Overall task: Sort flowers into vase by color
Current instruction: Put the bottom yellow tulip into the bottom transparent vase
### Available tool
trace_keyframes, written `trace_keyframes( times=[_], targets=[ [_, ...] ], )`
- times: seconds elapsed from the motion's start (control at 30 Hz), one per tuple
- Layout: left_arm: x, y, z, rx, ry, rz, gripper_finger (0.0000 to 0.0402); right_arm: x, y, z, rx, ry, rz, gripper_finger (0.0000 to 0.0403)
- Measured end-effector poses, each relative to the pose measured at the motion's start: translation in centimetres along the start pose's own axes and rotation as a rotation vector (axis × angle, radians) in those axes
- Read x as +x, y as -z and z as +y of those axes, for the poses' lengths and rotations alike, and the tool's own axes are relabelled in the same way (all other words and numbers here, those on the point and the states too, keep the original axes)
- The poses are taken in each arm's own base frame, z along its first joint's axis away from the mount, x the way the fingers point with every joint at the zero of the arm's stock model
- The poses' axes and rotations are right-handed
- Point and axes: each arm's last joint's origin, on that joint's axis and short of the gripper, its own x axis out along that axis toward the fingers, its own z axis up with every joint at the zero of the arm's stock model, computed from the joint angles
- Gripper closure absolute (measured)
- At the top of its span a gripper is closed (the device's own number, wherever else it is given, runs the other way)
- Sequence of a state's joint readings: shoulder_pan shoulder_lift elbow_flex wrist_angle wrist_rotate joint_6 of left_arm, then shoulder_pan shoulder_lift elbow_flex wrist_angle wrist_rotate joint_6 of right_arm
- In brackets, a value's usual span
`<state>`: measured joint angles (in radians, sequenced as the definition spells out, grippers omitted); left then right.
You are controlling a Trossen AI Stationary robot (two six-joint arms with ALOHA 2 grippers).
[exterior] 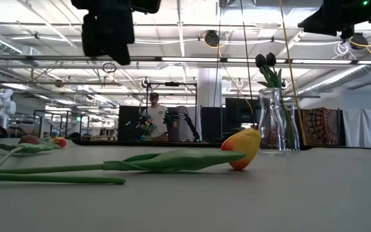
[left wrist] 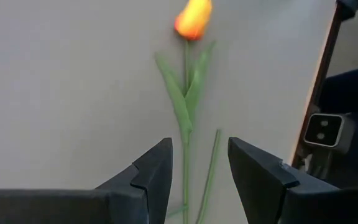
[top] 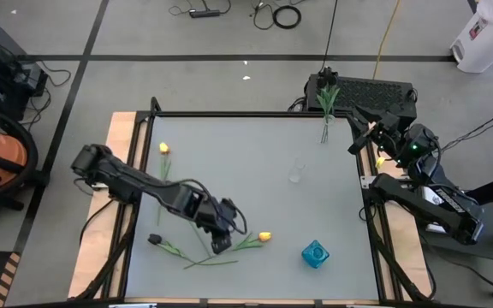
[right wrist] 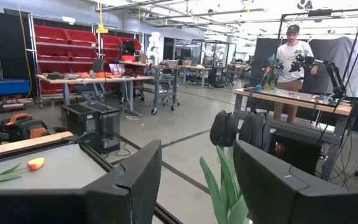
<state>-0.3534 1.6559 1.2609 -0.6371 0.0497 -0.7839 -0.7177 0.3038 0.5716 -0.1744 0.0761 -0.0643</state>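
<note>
A yellow tulip (top: pixel 264 236) lies flat on the table near the front, its stem (left wrist: pixel 185 143) running toward the left. My left gripper (top: pixel 222 244) hangs open above that stem, slanting down, well clear of it in the low view (exterior: pixel 108 29). A dark tulip (top: pixel 154 239) lies at the front left, and another yellow tulip (top: pixel 164 148) lies at the far left. Dark tulips (right wrist: pixel 238 127) stand by their stems in a glass vase (exterior: pixel 272 125) at the far edge. My right gripper (right wrist: pixel 197 162) waits open and level at the table's far right, facing them.
A blue vase (top: pixel 315 253) stands at the front right and an empty clear vase (top: pixel 296 169) right of the middle. A second loose green stem (left wrist: pixel 210 168) lies beside the yellow tulip's stem. A person (right wrist: pixel 294 53) stands in the room beyond the table.
</note>
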Motion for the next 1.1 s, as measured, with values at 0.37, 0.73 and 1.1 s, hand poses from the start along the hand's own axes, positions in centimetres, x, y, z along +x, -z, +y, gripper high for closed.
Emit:
trace_keyframes(
  times=[0.37,0.73,1.1],
  targets=[
    [5.2,1.1,-0.6,-0.005,-0.139,0.045,0.024,0.0,0.0,0.0,0.112,0.0,0.004,0.0211],
    [8.9,1.0,-0.6,-0.007,-0.125,0.025,0.024,0.0,0.0,0.0,0.112,0.0,0.004,0.0211],
    [9.5,1.9,-1.6,0.018,-0.123,-0.009,0.024,0.0,0.0,0.0,0.112,0.0,0.004,0.0211]
  ],
)
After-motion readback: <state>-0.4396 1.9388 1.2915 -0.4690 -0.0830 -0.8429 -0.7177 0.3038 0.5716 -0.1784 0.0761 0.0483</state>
